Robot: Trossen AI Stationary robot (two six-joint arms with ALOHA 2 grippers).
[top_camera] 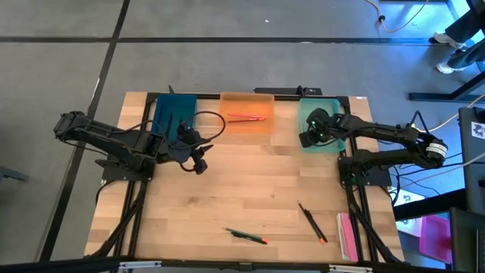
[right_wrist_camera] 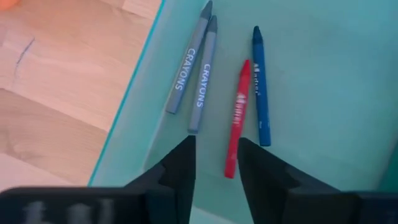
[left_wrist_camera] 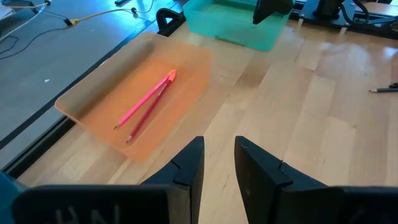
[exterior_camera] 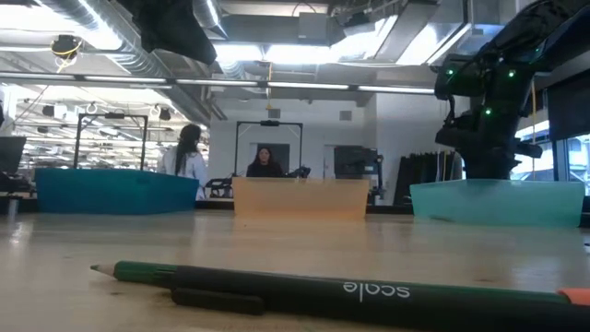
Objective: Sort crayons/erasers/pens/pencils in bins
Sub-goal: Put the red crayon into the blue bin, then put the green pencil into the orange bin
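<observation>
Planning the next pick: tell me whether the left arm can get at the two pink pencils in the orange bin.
Probably yes: the pink pencils lie uncovered in the orange bin, just ahead of the left tool, nothing between.

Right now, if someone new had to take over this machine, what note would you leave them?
Right tool: open, empty, above the mint green bin, which holds two grey crayons, a red crayon and a blue crayon.
Left tool: open, empty, over bare table beside the teal-blue bin.
Orange bin: two pink-red pencils.
Teal-blue bin: contents not clear.
Left to sort, at the table's near edge: a dark pen, another dark stick, and a flat pink-and-white block at the right edge.
</observation>
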